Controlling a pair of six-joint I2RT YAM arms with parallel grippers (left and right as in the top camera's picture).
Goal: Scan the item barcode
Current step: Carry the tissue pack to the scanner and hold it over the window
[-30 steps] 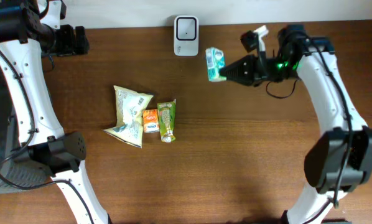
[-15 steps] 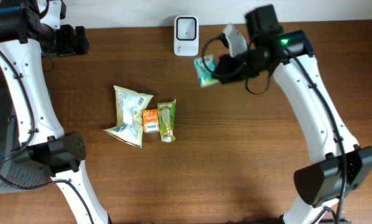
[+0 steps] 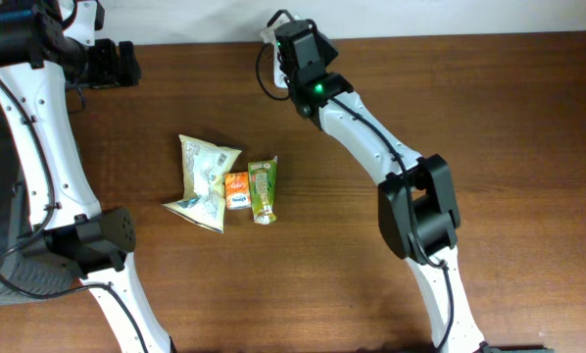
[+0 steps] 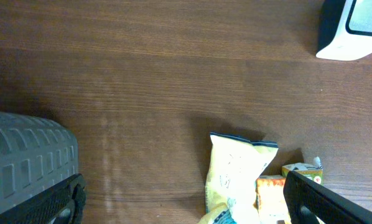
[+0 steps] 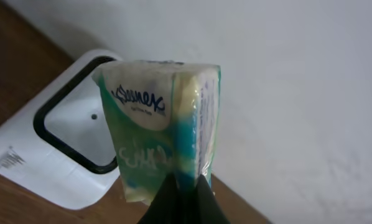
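Right gripper (image 5: 183, 186), shut on a tissue pack (image 5: 161, 118), holds it at the scanner (image 5: 43, 168) (barcode unseen); next, the code probably needs turning toward it.

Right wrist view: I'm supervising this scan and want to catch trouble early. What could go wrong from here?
The green and white plastic-wrapped Kleenex tissue pack is pinched only at its lower edge by the right fingers; the soft wrap might slip or twist. No barcode shows on its visible faces, so whether one faces the white, black-framed scanner is unclear; the scan might miss.
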